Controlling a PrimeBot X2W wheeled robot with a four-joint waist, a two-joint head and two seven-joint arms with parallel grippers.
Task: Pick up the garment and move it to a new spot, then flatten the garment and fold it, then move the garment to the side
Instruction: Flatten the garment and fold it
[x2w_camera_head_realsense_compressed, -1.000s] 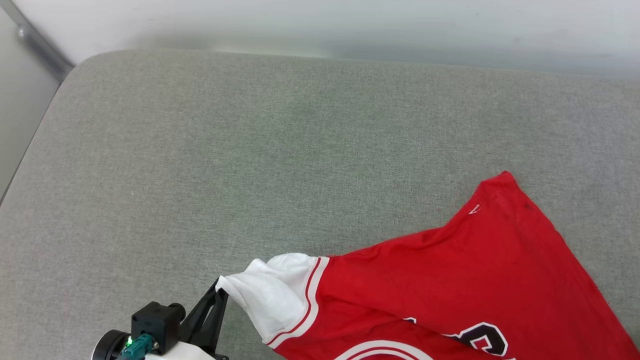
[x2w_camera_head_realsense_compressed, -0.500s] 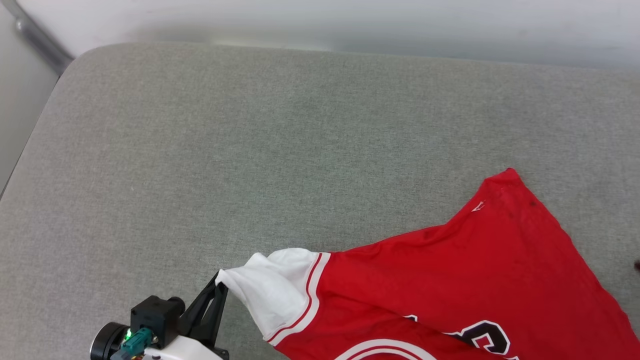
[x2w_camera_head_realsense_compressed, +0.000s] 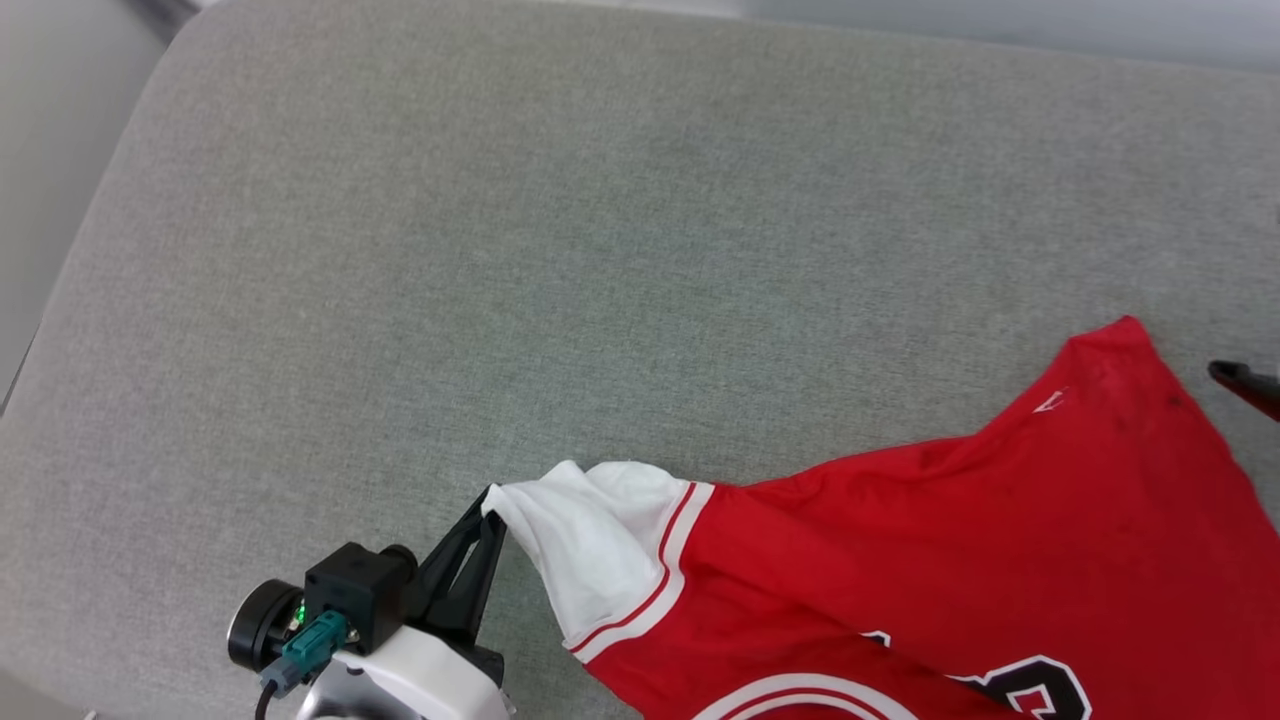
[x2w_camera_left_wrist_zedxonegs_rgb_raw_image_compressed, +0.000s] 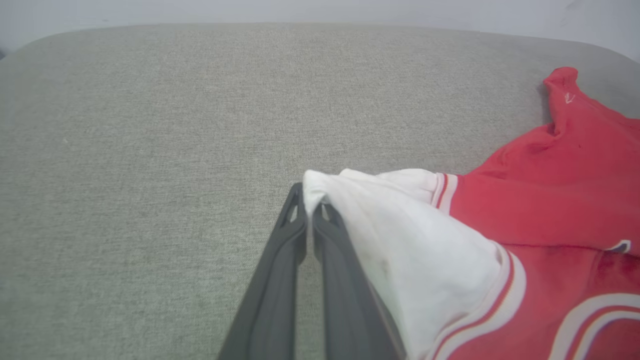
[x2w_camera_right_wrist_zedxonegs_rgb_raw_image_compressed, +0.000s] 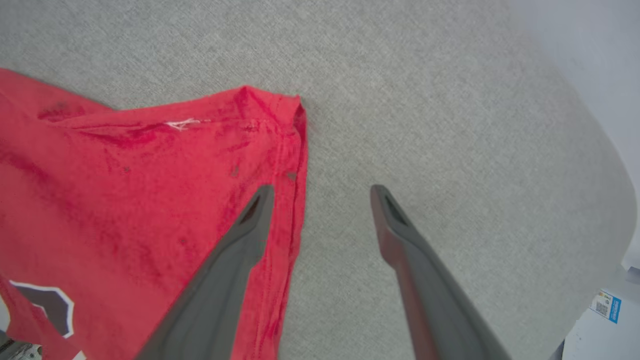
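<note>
Two claws: one is clamped and one is spread.
Left gripper (x2w_camera_head_realsense_compressed: 489, 512): the fingers are pressed together on the tip of the white sleeve (x2w_camera_left_wrist_zedxonegs_rgb_raw_image_compressed: 400, 235), at about 7 o'clock in the head view. The cloth rises to a small peak at the pinch.
Right gripper (x2w_camera_right_wrist_zedxonegs_rgb_raw_image_compressed: 322, 192): the fingers stand wide apart and hold nothing. In its wrist view one finger shows over red cloth and the other over bare pad; whether either touches cannot be told.
Hem corner (x2w_camera_right_wrist_zedxonegs_rgb_raw_image_compressed: 280, 115): it lies just past the right fingertips, at about 11 o'clock in that wrist view.
Garment (x2w_camera_head_realsense_compressed: 950, 540): the red T-shirt lies on the pad from 5 to 3 o'clock in the head view. It is rumpled, with shallow creases running from the sleeve toward the far corner. Its printed lettering (x2w_camera_head_realsense_compressed: 1030, 685) runs off the bottom edge.
Cushion (x2w_camera_head_realsense_compressed: 500, 250): the grey woven pad is bare from 9 through 1 o'clock.
Step in hand: this looks like the flattening. One side is pinned by the sleeve while the free claw moves by the opposite corner.
Next move: it probably calls for the right claw to settle over the hem corner and close on it. Both claws would then draw apart, toward 9 and 3 o'clock, until the creases pull out.
Care: the cloth is soft and the sleeve pinch is thin, so a hard tug could slip it free.
</note>
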